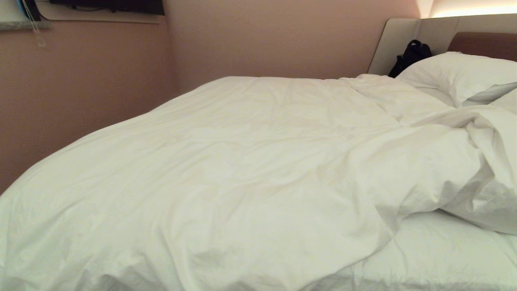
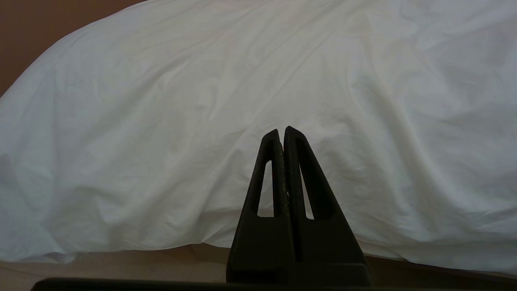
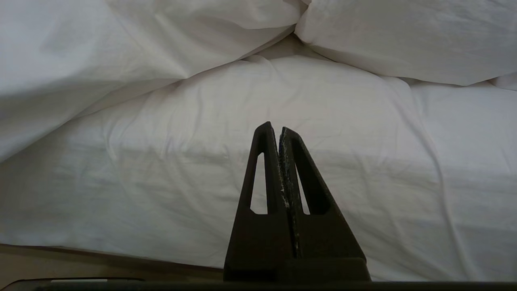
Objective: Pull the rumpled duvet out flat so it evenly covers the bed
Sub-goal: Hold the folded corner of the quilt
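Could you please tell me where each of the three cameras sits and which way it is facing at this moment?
Head view: high on the robot, looking down across the bed; no arm shows.
Left wrist view: behind the shut left hand, facing the duvet hanging over the bed's side.
Right wrist view: behind the shut right hand, facing the bare sheet below the bunched duvet.
All three share the duvet.

Duvet (image 1: 226,161) bunched right on bed (image 1: 444,250); pillow (image 1: 456,74) right, bag (image 1: 410,56) behind.
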Available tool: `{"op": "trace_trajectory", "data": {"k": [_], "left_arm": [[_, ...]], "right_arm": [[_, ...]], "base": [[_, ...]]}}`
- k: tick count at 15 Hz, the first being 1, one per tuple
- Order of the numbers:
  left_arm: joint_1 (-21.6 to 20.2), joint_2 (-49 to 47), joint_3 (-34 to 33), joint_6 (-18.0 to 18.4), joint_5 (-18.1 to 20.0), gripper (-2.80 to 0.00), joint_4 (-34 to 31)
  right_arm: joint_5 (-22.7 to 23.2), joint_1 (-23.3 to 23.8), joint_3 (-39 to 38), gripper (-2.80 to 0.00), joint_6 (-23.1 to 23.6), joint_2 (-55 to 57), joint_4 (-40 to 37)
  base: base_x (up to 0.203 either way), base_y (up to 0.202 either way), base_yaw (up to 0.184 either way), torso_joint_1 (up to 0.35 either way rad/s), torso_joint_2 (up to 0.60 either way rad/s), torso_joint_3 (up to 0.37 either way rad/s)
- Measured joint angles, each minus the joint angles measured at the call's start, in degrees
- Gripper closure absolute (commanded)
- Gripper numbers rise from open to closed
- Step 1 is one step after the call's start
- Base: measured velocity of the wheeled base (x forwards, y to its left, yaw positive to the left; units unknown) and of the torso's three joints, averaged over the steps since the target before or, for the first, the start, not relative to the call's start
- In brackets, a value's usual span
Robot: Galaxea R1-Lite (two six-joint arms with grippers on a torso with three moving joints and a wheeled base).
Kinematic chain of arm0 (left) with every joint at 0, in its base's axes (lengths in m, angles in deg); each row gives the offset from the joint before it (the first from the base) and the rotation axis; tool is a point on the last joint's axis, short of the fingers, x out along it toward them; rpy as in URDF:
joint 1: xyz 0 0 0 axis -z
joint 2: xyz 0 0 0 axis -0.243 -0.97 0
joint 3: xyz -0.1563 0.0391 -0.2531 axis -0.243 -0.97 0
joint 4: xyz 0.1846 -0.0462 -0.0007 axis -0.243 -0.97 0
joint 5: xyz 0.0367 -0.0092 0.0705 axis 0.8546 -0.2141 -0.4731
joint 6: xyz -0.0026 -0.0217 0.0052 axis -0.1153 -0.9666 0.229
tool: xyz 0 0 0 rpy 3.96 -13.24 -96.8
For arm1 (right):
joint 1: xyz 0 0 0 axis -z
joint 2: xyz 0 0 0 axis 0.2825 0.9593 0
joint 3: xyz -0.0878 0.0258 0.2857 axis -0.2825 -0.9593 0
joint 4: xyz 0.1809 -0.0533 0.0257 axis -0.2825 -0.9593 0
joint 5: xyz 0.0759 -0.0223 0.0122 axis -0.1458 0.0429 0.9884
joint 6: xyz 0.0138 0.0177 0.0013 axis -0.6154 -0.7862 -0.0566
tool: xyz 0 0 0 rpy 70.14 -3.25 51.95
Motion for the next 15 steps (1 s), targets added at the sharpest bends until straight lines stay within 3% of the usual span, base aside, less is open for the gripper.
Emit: {"op": "trace_trajectory", "data": {"k": [15], "left_arm": [[0.0, 0.0, 0.0, -0.1, 0.1, 0.00, 0.0]], "right_arm": [[0.0, 0.0, 0.0, 0.00, 0.0, 0.0, 0.0]], "base": [[0.000, 0.000, 0.000, 0.000, 0.00, 0.000]]}}
